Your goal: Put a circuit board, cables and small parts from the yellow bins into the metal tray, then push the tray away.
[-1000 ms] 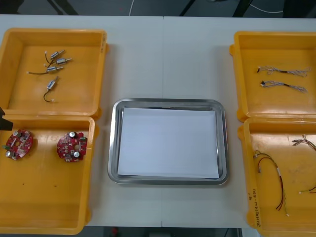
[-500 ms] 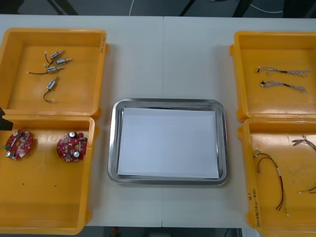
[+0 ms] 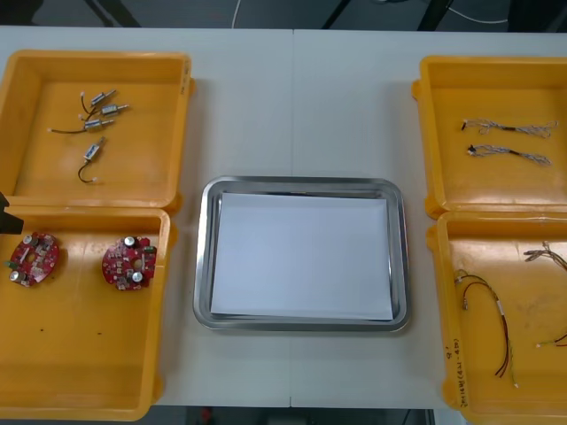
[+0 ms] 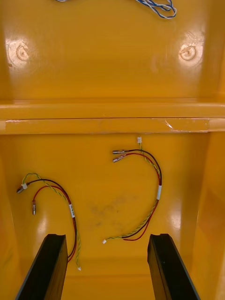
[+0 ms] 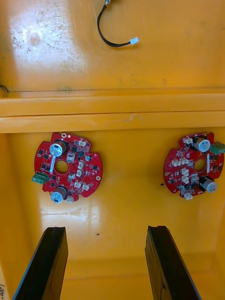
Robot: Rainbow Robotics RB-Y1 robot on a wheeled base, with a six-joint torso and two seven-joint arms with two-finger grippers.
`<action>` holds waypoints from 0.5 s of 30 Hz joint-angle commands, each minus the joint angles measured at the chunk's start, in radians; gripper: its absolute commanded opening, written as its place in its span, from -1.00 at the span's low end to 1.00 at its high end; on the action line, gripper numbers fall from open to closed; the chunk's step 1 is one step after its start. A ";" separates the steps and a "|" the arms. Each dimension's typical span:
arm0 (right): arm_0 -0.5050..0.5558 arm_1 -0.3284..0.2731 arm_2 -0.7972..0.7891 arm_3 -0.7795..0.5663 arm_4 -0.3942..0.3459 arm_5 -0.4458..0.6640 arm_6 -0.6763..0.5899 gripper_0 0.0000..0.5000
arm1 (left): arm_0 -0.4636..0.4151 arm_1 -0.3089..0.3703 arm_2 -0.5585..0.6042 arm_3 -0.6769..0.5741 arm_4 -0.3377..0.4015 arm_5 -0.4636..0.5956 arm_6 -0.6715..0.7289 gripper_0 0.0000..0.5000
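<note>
Since the metal tray (image 3: 301,182) sits white-lined and bare at the middle of the bench (image 3: 292,106), I judge from the front view that nothing has been loaded yet. It lies between the yellow bins (image 3: 89,372), presumably so either arm can reach it. Two circuit boards (image 3: 129,263) lie in the near left bin and small metal parts (image 3: 106,110) in the far left. The blue and white cables (image 3: 509,128) are far right, the red and yellow cables (image 3: 505,332) near right.

In the left wrist view, my left gripper (image 5: 106,229) hangs over the board bin. Its fingers are spread wide with nothing between them, and a board lies just beyond each fingertip, so I could drop on either.

In the right wrist view, the right gripper (image 4: 107,236) is likewise spread and empty above the red and yellow cables, and one cable's loose end lies near the gap between its fingers.
</note>
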 commanded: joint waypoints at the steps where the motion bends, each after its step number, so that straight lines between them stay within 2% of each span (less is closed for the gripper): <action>1: 0.004 -0.025 0.006 -0.010 0.000 0.003 -0.021 1.00 | -0.027 0.046 -0.009 -0.008 0.007 0.007 0.086 0.96; 15: 0.004 -0.025 0.006 -0.010 0.000 0.003 -0.021 1.00 | -0.027 0.046 -0.009 -0.008 0.007 0.007 0.086 0.95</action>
